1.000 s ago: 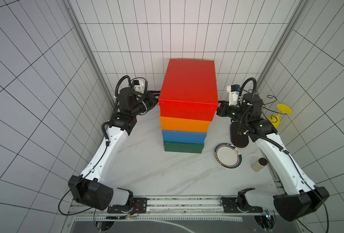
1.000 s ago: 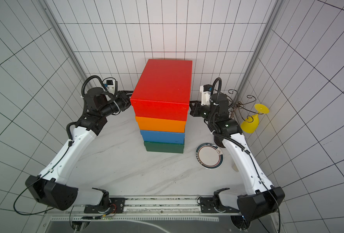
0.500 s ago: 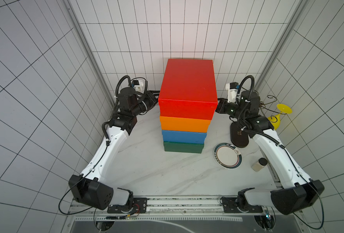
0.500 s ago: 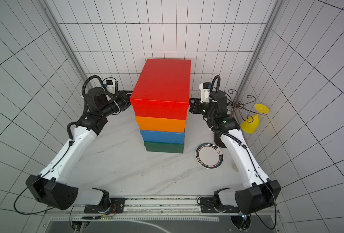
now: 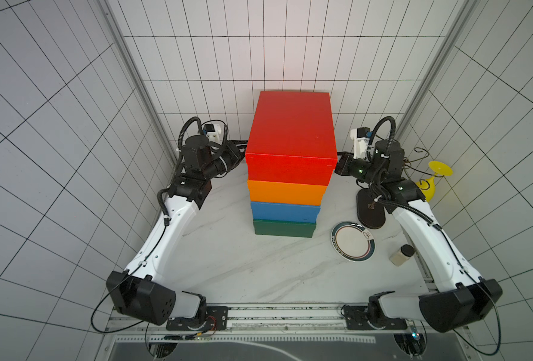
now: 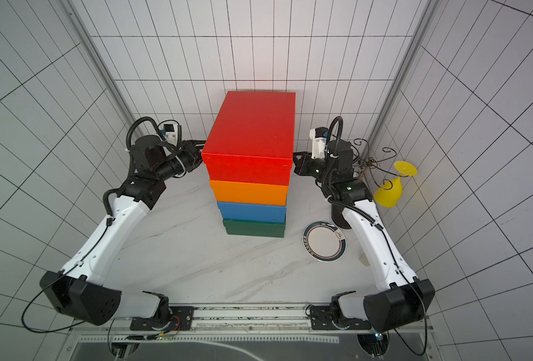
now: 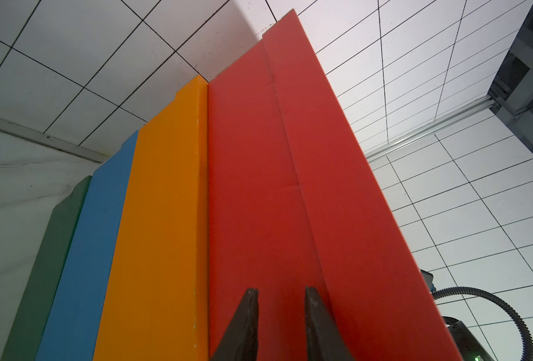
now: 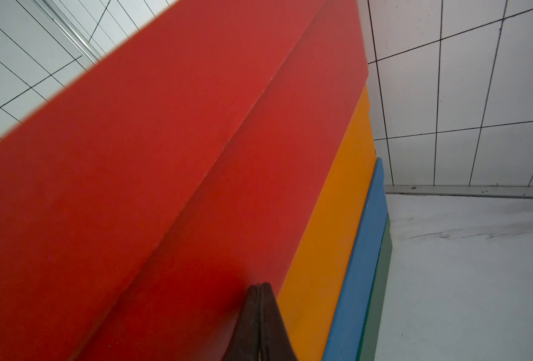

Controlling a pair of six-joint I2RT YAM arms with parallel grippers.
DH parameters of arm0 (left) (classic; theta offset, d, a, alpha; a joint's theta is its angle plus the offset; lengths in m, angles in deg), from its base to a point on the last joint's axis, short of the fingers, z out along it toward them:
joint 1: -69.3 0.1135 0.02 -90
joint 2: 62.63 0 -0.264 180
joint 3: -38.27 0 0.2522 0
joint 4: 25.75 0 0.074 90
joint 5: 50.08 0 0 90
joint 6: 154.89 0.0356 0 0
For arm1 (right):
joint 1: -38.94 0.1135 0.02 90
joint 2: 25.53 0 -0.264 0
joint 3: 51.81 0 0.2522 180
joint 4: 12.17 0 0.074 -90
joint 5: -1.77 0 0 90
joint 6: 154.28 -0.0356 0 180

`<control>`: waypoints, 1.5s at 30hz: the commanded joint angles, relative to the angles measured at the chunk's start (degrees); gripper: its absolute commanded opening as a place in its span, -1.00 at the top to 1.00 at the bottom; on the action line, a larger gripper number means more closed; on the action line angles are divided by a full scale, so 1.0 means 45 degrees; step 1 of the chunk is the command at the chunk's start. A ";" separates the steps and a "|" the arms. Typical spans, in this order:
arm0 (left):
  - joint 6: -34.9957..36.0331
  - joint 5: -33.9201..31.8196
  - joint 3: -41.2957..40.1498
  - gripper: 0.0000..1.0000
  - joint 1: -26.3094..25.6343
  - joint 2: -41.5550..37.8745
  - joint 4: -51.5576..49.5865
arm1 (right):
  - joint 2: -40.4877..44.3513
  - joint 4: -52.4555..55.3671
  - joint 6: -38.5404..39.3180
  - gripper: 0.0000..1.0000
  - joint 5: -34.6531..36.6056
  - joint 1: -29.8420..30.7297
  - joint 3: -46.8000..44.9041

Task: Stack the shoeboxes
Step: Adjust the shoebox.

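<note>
Four shoeboxes stand in one stack at the middle back of the table: green [image 5: 284, 229] at the bottom, then blue [image 5: 285, 213], orange [image 5: 287, 194] and red [image 5: 290, 125] on top. The left gripper [image 5: 243, 150] is at the red box's left side. In the left wrist view its gripper [image 7: 281, 290] is open a little, tips at the red wall [image 7: 259, 187], nothing between them. My right gripper [image 5: 338, 155] is at the red box's right side. The right wrist view shows that gripper [image 8: 260, 286] shut, tips against the red wall [image 8: 196, 187].
A round white plate [image 5: 352, 241] lies right of the stack, with a small jar [image 5: 401, 254] to the right of it. A black stand base [image 5: 370, 213] and a yellow wine glass [image 5: 431, 184] on a wire rack sit under and behind the right arm. Tiled walls close in on three sides.
The right arm has shifted slightly back and inward toward the red box. The left arm and the lower three boxes have not moved; the red box has shifted slightly left.
</note>
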 commanded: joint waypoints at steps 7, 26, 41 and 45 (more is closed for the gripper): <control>-0.0043 0.0429 -0.0978 0.46 0.1400 -0.1009 0.0296 | 0.0535 -0.0453 -0.0074 0.88 -0.0414 -0.0639 -0.0049; 0.0625 0.0882 -0.4773 0.47 0.1755 -0.1906 0.0391 | 0.2261 -0.0706 -0.0679 0.87 -0.0915 -0.0487 -0.4468; 0.0497 0.0821 -0.4448 0.47 0.0760 -0.0200 0.0951 | 0.1726 -0.1619 -0.1048 0.89 -0.0855 -0.0035 -0.5256; 0.0451 0.1067 -0.4165 0.48 0.0543 0.0237 0.0904 | 0.1505 -0.1664 -0.1030 0.89 -0.0935 0.0140 -0.5243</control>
